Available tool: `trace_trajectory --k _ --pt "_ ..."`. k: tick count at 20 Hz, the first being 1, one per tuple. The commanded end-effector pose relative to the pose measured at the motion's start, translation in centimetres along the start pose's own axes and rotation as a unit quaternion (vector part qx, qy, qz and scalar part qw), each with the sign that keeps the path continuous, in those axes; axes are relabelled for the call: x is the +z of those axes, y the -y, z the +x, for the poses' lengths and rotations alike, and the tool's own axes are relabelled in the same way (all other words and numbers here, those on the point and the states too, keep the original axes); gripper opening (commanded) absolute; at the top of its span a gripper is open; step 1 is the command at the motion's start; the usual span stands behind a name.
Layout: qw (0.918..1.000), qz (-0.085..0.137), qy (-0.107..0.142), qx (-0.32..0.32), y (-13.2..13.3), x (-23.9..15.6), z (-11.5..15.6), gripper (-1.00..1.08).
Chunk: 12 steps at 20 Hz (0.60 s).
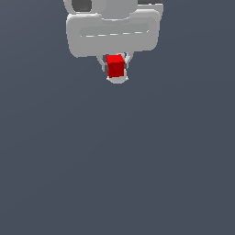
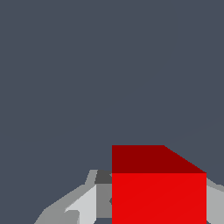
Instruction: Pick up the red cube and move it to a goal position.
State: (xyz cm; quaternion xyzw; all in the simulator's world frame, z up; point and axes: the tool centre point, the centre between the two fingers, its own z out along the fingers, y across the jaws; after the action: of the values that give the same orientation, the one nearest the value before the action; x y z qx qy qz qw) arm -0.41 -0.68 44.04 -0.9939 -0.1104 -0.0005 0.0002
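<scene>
The red cube (image 1: 115, 66) sits between the two short fingers of my white gripper (image 1: 116, 73) near the top of the exterior view, below the wide white hand body. The fingers press against its sides, so the gripper is shut on it. In the wrist view the red cube (image 2: 158, 188) fills the lower part of the picture, with a grey finger (image 2: 83, 205) beside it and the other finger mostly hidden behind the cube. No goal marker shows in either view.
A plain dark blue-grey surface (image 1: 117, 160) fills the remainder of both views. No other objects or edges show.
</scene>
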Motion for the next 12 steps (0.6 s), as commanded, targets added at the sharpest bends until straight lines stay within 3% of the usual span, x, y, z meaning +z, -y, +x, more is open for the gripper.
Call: trace_trajectory --k 1,12 --pt "1.0 0.0 0.0 0.0 -0.2 -2.0 -0.1 -1.0" --pt "1.0 0.0 0.001 0.0 -0.8 -6.8 -0.1 -1.0"
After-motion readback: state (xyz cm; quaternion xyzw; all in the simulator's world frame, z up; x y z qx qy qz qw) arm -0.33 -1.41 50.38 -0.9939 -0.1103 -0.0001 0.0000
